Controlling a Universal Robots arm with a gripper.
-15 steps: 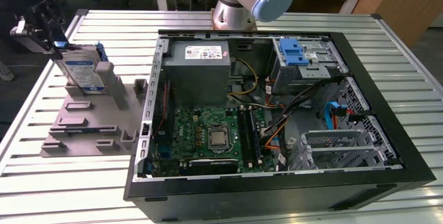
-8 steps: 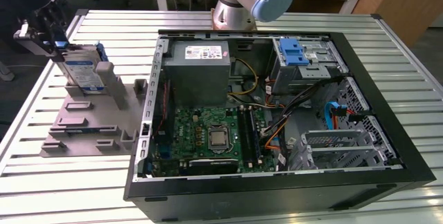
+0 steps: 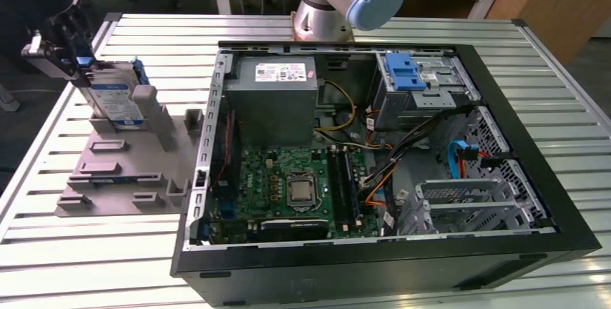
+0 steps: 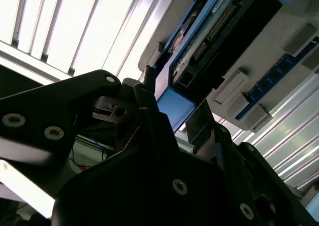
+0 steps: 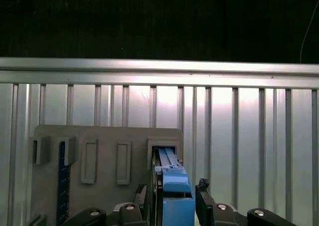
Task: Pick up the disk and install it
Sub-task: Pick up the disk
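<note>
The disk (image 3: 116,100) stands on edge in a slot of the grey holder plate (image 3: 124,173), at the exterior view's left, its white and blue label facing out. My gripper (image 3: 84,66) is at the disk's upper end. In both wrist views the two fingers (image 5: 202,192) sit on either side of the disk's blue frame (image 5: 173,186), and the gripper (image 5: 172,192) is still closing on it. The disk (image 4: 175,106) still rests in its slot. Black gripper housing (image 4: 149,176) hides the lower part of the second wrist view.
An open black computer case (image 3: 496,109) lies at the holder's right, with a grey power-supply box (image 3: 272,84), a motherboard (image 3: 296,187), cables and a blue-latched drive bay (image 3: 406,73). The arm's base (image 3: 334,1) stands behind it. The slatted metal table (image 3: 96,266) ends close to the left of the holder.
</note>
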